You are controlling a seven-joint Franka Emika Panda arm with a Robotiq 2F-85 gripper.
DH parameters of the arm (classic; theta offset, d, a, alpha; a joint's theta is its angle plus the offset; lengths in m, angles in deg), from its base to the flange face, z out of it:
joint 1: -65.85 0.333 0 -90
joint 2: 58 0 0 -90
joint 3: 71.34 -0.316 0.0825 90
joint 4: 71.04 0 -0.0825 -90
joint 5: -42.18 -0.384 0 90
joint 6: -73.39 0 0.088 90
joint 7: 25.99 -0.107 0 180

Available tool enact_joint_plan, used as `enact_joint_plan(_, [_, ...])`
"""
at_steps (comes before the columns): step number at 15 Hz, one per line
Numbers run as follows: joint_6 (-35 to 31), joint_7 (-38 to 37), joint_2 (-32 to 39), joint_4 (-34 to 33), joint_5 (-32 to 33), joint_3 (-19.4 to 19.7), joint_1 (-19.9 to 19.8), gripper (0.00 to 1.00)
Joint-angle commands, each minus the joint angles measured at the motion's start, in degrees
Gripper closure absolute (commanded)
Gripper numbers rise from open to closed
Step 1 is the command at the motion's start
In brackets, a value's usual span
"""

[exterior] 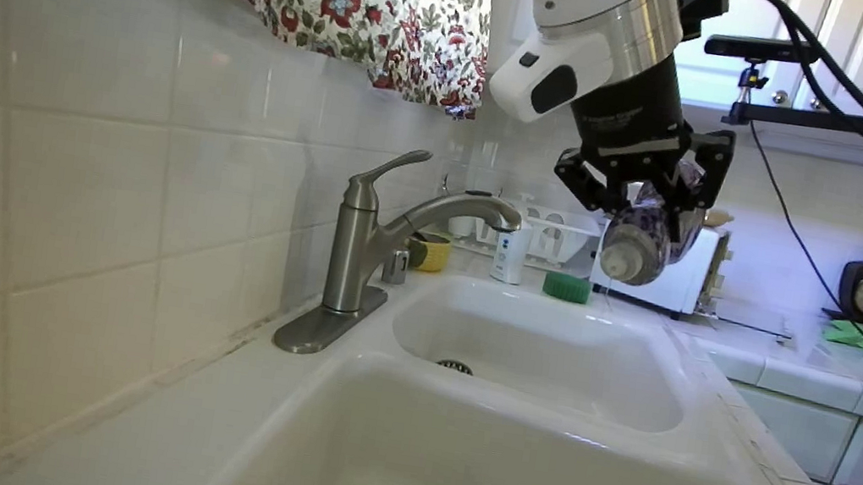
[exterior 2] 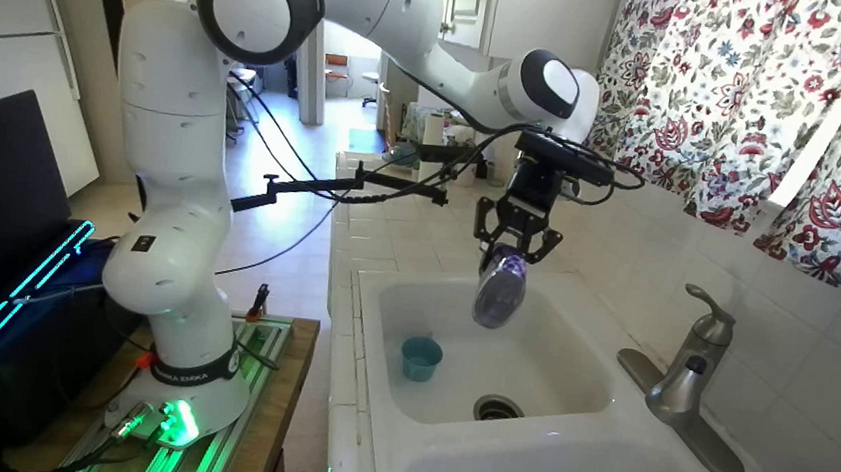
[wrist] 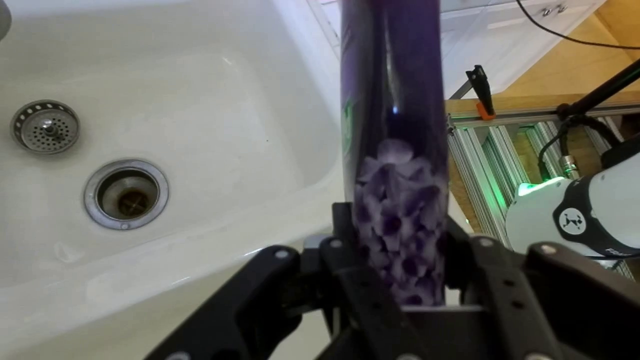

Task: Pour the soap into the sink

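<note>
My gripper (exterior: 650,211) is shut around the soap (exterior: 625,250) and holds it in the air above the sink (exterior: 513,413). In an exterior view the white cap faces the camera and tilts downward. In the exterior view from the opposite end, the clear base of the soap (exterior 2: 500,295) shows below the gripper (exterior 2: 510,249). In the wrist view the purple soap (wrist: 392,100) stands between both fingers (wrist: 398,225), with its cap hidden. The sink (wrist: 175,280) there shows an open drain (wrist: 126,195) and a loose strainer (wrist: 45,126). I cannot tell whether liquid is flowing.
The faucet (exterior: 363,241) rises beside the basins along the tiled wall. A teal cup (exterior 2: 421,359) sits in one basin. A white bottle (exterior: 509,252), a green scrubber (exterior: 566,287), a yellow cup (exterior: 430,252) and a white appliance (exterior: 656,259) stand past the sink's end.
</note>
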Motion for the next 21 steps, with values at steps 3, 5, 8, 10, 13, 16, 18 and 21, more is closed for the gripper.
enact_joint_plan(3, [0.5,-1.1,0.3,-1.9,-1.3,-0.1,-0.2,0.85])
enact_joint_plan(5, [0.0,-2.0,-0.3,-1.5,-2.4,0.1,-0.5,0.85])
enact_joint_plan(8, [-2.4,-5.9,-1.6,-0.5,-7.8,0.7,-1.4,0.85])
enact_joint_plan(10, [-4.9,-9.2,-2.4,0.3,-13.0,1.1,-2.1,0.85])
enact_joint_plan(13, [-10.0,-13.7,-3.7,2.0,-18.1,1.7,-2.9,0.85])
enact_joint_plan(16, [-16.0,-17.7,-4.8,4.1,-20.1,2.2,-3.2,0.85])
enact_joint_plan(18, [-19.6,-19.8,-5.6,6.0,-20.8,2.3,-3.4,0.85])
enact_joint_plan(21, [-26.9,-23.1,-7.1,9.7,-21.7,2.4,-3.4,0.85])
